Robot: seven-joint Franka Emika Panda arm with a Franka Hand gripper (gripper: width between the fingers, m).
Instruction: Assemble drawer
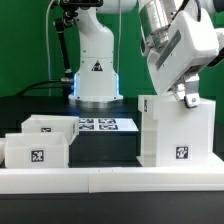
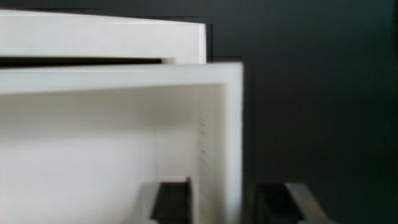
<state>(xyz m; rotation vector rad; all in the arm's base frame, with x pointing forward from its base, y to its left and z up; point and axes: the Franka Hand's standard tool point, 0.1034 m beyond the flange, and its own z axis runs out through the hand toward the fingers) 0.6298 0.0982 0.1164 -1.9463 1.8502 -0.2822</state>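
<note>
A tall white drawer box [image 1: 176, 130] stands upright at the exterior view's right, with a tag low on its front. My gripper [image 1: 187, 97] comes down on its top edge. In the wrist view the gripper [image 2: 228, 203] straddles one thin wall of the box [image 2: 217, 130]. One dark finger [image 2: 171, 202] is inside against the wall and the other is outside, close to it. The jaws look shut on that wall. Two smaller white drawer trays, one [image 1: 52, 125] behind the other [image 1: 36, 151], sit at the exterior view's left.
The marker board [image 1: 100, 125] lies flat behind the parts, in front of the robot base [image 1: 97, 70]. A white rail [image 1: 110, 180] runs along the table's front edge. The table top is black.
</note>
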